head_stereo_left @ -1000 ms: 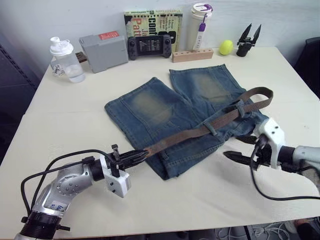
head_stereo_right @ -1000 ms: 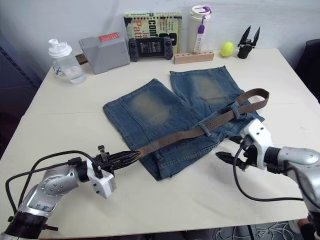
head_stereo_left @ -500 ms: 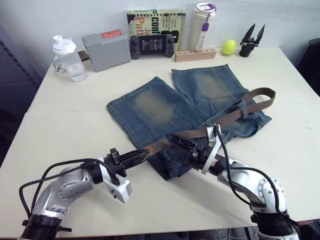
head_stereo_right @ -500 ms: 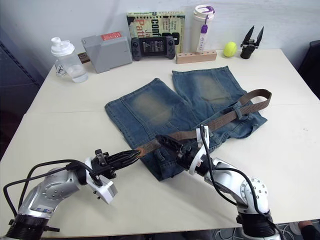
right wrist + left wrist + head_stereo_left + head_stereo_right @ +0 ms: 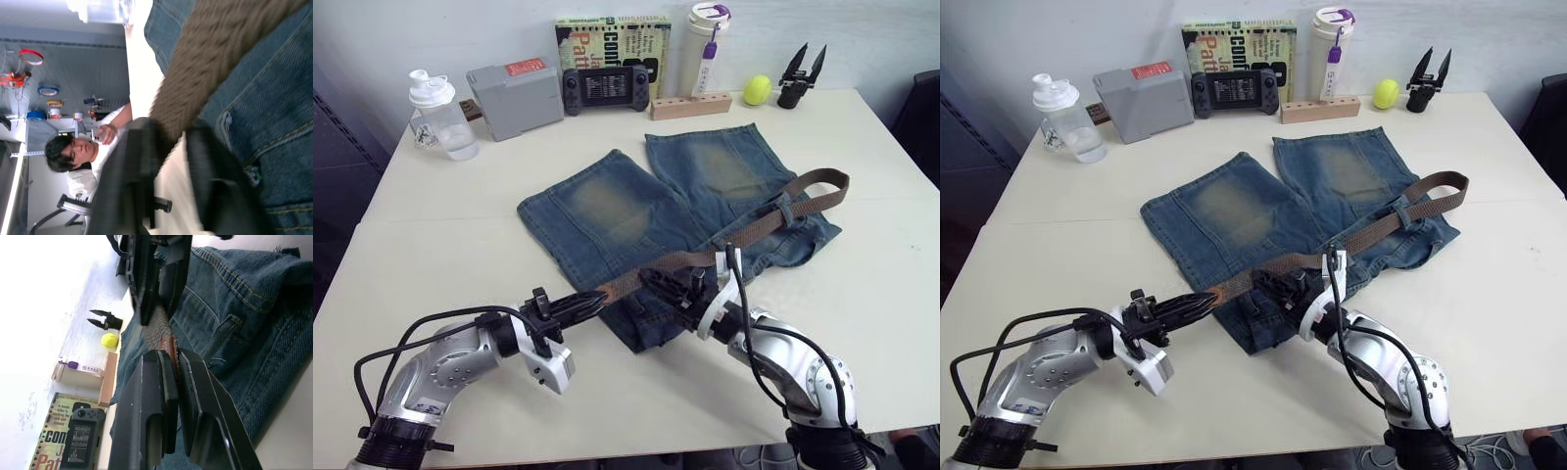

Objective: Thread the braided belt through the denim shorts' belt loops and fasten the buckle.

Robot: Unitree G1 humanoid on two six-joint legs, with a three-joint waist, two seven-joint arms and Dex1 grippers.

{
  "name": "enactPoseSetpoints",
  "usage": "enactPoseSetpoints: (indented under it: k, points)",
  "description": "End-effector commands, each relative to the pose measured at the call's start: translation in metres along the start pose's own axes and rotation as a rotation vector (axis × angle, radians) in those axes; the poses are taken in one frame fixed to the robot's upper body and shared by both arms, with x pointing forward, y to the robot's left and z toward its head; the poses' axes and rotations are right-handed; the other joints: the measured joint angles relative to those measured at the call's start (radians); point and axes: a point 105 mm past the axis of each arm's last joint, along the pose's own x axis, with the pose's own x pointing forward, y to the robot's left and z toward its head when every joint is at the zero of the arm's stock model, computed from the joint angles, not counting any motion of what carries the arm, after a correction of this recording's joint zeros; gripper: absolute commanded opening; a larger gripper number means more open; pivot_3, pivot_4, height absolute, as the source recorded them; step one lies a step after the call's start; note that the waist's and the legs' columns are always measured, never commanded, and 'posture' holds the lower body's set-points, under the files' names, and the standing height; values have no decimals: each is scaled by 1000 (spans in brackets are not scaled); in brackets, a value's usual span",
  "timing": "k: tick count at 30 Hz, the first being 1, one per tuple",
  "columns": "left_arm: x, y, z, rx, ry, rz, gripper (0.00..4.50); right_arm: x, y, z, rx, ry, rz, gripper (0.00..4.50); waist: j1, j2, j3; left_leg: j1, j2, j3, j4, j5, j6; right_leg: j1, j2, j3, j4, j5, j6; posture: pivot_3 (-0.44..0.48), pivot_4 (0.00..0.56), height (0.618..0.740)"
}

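The denim shorts (image 5: 607, 211) lie flat mid-table, waist toward me. The braided belt (image 5: 754, 228) runs across the waistband, through belt loops (image 5: 783, 209), and curls back at the far right. I cannot make out the buckle. My left gripper (image 5: 597, 297) is shut on the belt's near end; the left wrist view shows the brown tip pinched at that gripper (image 5: 168, 352), beside a belt loop (image 5: 221, 331). My right gripper (image 5: 651, 281) sits just beyond it, still closing on the belt, whose strap (image 5: 215, 44) runs between its fingers (image 5: 134, 166).
Along the back of the table (image 5: 460, 225) stand a clear bottle (image 5: 438, 113), grey box (image 5: 517, 96), game controller (image 5: 605, 88), book (image 5: 607, 39), tumbler (image 5: 703, 44), wooden block (image 5: 690, 105), yellow ball (image 5: 757, 90) and a loose black gripper (image 5: 798, 78). A person (image 5: 98, 147) sits in the background.
My right gripper swung from the table's right side to the belt near my left gripper, then went from open to nearly shut, still closing on the strap. The left gripper kept its hold.
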Motion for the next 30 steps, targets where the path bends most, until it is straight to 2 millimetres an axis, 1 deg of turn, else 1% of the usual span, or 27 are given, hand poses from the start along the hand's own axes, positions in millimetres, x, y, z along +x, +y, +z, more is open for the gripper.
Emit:
enactPoseSetpoints:
  k: [1, 2, 3, 4, 5, 6, 8, 9, 12, 13, 15, 17, 19, 25, 30]
  points:
    - [7, 10, 8, 0, -42, 33, 0, 2, 13, -4, -4, 9, 29, 27, 0, 0, 0, 0, 0, 1, 0, 0, 0, 0, 0, 0, 0, 0, 0, 0, 150, 720]
    - [6, 11, 8, -10, -43, 38, 0, 3, 13, -2, -2, 3, 24, 27, 0, 0, 0, 0, 0, 2, 0, 0, 0, 0, 0, 0, 0, 0, 0, 0, 150, 720]
    - [5, 13, 8, -38, -44, 54, 434, 3, 12, 1, 1, -7, 21, 3, 0, 0, 0, 0, 0, 2, 0, 0, 0, -1, 0, 0, 0, 0, 0, 0, 150, 720]
    - [5, 14, 7, -64, -42, 62, 709, 3, 12, 4, 3, -21, 21, 0, 0, 0, 0, 0, 0, 3, 0, 0, 0, -1, 0, 0, 0, 0, 0, 0, 150, 720]
    - [5, 13, 7, -81, -37, 57, 1130, 2, 13, 11, 8, -46, 24, 0, 0, 0, 0, 0, 0, 4, 0, 0, 0, -1, 0, 0, 0, 0, 0, 0, 150, 720]
    - [4, 13, 6, -91, -27, 54, 1341, 1, 13, 18, 4, -68, 27, 0, -1, 0, 0, 0, 0, 5, 0, 0, 0, -1, 0, 0, 0, 0, 0, 0, 150, 720]
    - [2, 11, 4, -118, -10, 48, 2131, -2, 13, 30, -12, -99, 23, 0, -1, 0, 0, -1, 0, 6, 0, 0, 0, -1, 0, 1, 0, 0, 0, 0, 150, 720]
    - [-3, 9, 4, -198, 5, 57, 2431, -7, 10, 42, -47, -120, 9, 0, 0, 0, 0, 0, 0, 7, 0, 0, 0, -1, 0, 1, 0, 0, 0, 0, 150, 720]
    - [-15, 7, 1, -383, 45, 82, 2431, -16, 3, 61, -110, -149, -18, 0, -5, 0, 0, 0, 0, 9, -1, -1, 2, -2, -1, 1, 0, 0, 0, 0, 150, 720]
    - [-18, 4, 0, -427, 60, 72, 2431, -17, -1, 65, -145, -144, -38, 0, -6, 0, 0, 0, 1, 9, -1, -1, 2, -2, -1, 1, 0, 0, 0, 0, 150, 720]
    - [-26, -2, 3, -619, 76, 78, 2431, -19, -10, 67, -227, -117, -78, 0, -7, 0, 0, 0, 0, 10, -1, -1, 2, -2, -1, 1, 0, 0, 0, 0, 150, 720]
    - [-31, -10, 8, -725, 84, 48, 2431, -20, -22, 67, -262, -107, -121, 0, -12, 0, 0, 0, 1, 10, 0, -1, 2, -2, -1, 1, 0, 0, 0, 0, 150, 720]
    - [-34, -14, 10, -766, 106, 24, 2431, -19, -28, 62, -320, -78, -136, 0, -19, 0, 0, 1, 1, 10, -1, -1, 2, -2, -1, 2, 0, 0, 0, 0, 150, 720]
    - [-33, -6, 9, -785, 125, 59, 2431, -6, -31, 44, -419, -27, -116, 0, -19, 0, 0, 0, 0, 11, -1, -1, 2, -2, -1, 2, 0, 0, 0, 0, 150, 720]
    - [-31, -6, 10, -780, 126, 44, 2431, 3, -28, 27, -479, 19, -90, 0, -20, 0, 0, 0, 0, 12, -1, -1, 2, -2, 0, 2, -1, 0, 0, 0, 150, 720]
